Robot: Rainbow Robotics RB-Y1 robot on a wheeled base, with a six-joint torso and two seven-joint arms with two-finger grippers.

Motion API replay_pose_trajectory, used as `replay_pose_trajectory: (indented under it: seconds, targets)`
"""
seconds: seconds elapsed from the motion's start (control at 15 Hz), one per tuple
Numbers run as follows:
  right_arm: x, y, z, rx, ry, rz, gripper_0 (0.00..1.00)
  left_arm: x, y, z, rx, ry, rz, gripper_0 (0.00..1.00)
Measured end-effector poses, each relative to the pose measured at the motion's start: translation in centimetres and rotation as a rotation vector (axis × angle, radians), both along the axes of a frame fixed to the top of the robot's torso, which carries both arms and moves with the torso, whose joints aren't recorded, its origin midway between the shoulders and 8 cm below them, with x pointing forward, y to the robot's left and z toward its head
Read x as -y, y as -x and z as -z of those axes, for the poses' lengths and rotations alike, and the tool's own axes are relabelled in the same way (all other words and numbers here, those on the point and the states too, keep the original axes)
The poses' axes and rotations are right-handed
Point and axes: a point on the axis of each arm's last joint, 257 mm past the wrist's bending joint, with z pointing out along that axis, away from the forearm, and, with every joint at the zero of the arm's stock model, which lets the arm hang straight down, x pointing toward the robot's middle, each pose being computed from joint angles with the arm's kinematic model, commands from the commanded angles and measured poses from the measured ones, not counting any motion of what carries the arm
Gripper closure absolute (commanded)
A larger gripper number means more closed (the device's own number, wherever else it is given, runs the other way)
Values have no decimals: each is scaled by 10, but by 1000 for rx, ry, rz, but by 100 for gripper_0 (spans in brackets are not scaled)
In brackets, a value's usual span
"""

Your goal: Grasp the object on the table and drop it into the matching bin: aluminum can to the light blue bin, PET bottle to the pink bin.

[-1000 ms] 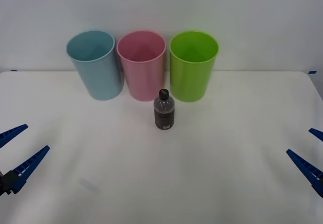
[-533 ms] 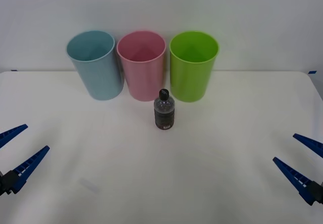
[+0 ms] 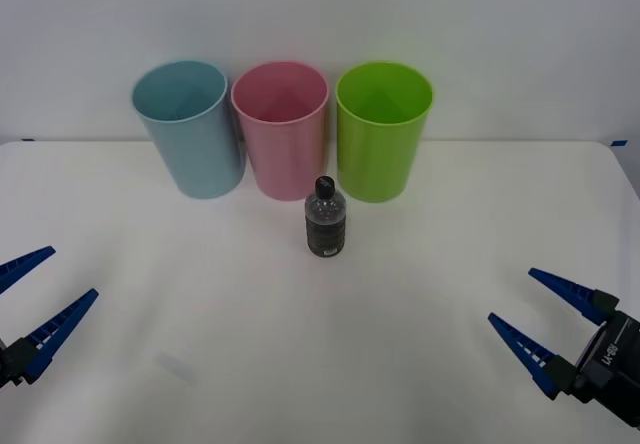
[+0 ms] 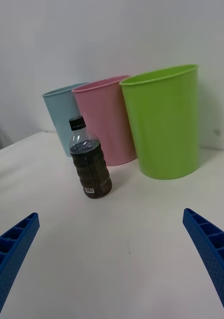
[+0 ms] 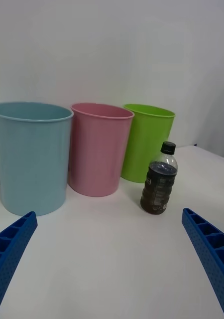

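Two grippers — left gripper (image 3: 28, 296), right gripper (image 3: 548, 312) — flank the upright PET bottle (image 3: 325, 218), fingers spread wide, well apart from it.

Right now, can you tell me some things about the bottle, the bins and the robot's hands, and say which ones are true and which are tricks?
1. The bottle stands upright on the table. True.
2. The bottle is inside the pink bin. False: it stands on the table in front of the bins.
3. The pink bin is between the light blue bin and the green bin. True.
4. The right gripper holds the bottle. False: it is open and apart from it.
5. The left gripper is open. True.
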Motion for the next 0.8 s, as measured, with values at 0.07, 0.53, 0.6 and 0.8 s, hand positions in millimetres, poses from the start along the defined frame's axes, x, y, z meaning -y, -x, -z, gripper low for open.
replay_pose_trajectory:
  seconds: [0.07, 0.53, 0.6, 0.8]
  targets:
    - [-6, -5, 4, -2, 4, 4, 0, 0, 0, 0, 0, 0, 0, 0]
    - [-53, -39, 21, 44, 76, 40, 0, 0, 0, 0, 0, 0, 0, 0]
    - [-60, -42, 24, 41, 72, 38, 0, 0, 0, 0, 0, 0, 0, 0]
    - [-83, -59, 41, 36, 61, 3, 0, 0, 0, 0, 0, 0, 0, 0]
